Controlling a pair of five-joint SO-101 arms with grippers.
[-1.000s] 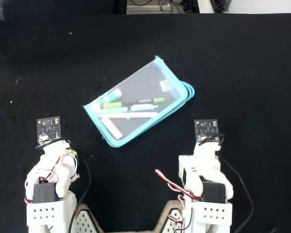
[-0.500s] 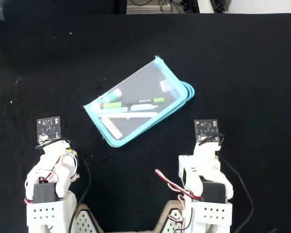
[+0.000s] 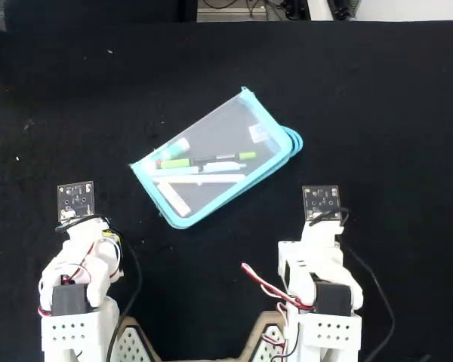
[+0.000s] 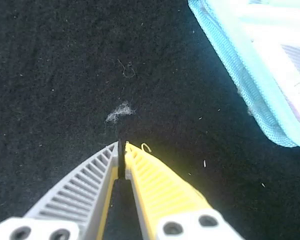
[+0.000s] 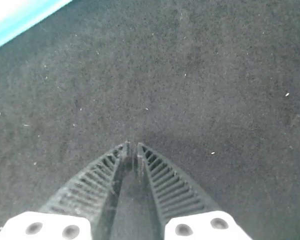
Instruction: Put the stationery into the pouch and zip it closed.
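Your left fingers are pressed together on nothing, hovering just off the pouch's lower-left corner without touching it. Your right fingers are also closed and empty, below the pouch's right end. The pouch lies on the black surface with the stationery inside.

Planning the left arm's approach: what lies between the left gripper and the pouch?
Bare black cloth, in the left wrist view, separates left gripper and pouch; a lint tuft lies ahead of the gripper.
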